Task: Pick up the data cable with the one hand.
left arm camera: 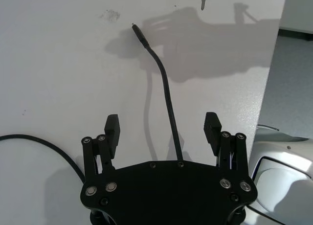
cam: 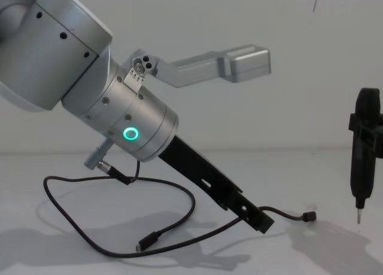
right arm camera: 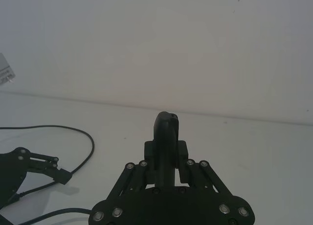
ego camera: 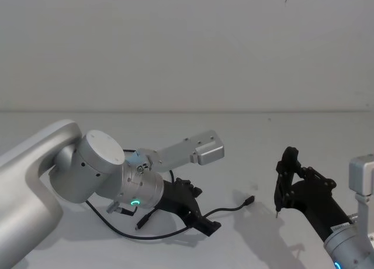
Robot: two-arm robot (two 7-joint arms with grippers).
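the white table is carrying all parts. the left arm's silver wrist, with its green ring light glowing, is angling down toward the table surface. the left claw is pointing forward and down, with its fingertips sitting low over the table; contact with the surface cannot be told. its two fingers are standing wide apart and are gripping nothing. the right claw is hanging upright, well apart from the left claw on its right side. its fingers are pressing together on a black screwdriver-like tool, whose small metal tip is pointing down above the table.

the data cable is running through the gap between the left claw's spread fingers, touching neither finger, and is passing beneath the claw's palm. ahead of the fingertips it is curving away to one plug, which is lying well beyond the claw. behind the palm the cable is looping wide on the table under the wrist. the second plug is resting on the table below the claw's base, behind the fingertips.
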